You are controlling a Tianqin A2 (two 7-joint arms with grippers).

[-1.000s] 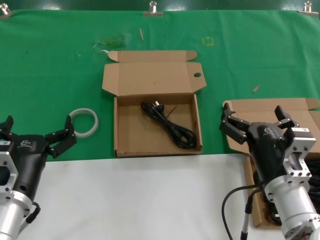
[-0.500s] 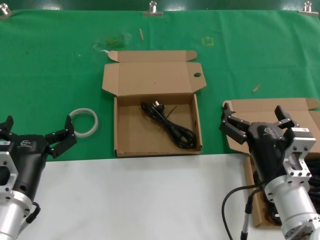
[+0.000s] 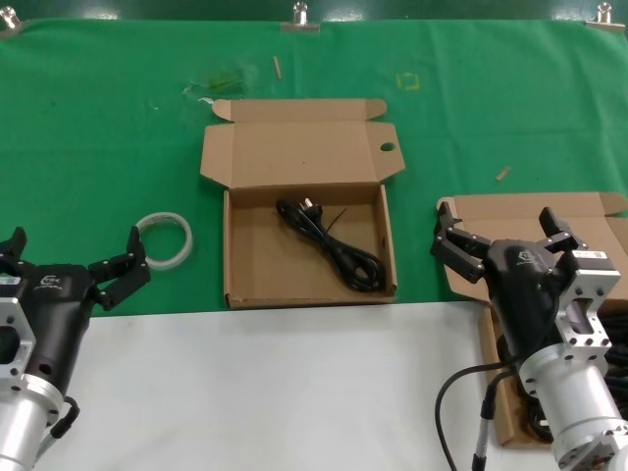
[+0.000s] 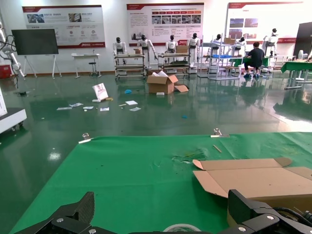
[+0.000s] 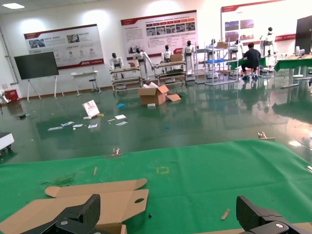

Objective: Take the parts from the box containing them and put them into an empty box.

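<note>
In the head view, the brown box with a round hole in its lid flap (image 3: 304, 157) lies open at the middle of the green mat, and one black power cord (image 3: 332, 247) lies inside it. The second box (image 3: 530, 208) sits at the right, mostly hidden behind my right arm; dark cords (image 3: 620, 343) show at its far edge. My right gripper (image 3: 500, 231) hangs open above that box's far-left corner. My left gripper (image 3: 74, 253) is open at the left, beside the tape ring. The holed lid (image 5: 92, 202) also shows in the right wrist view between the open fingers (image 5: 83, 214).
A white translucent tape ring (image 3: 164, 238) lies on the mat left of the middle box, seen too in the left wrist view as the tape ring (image 4: 181, 227). A small wooden chip (image 3: 502, 174) lies right of the holed box. The white table front (image 3: 294, 392) runs below the mat.
</note>
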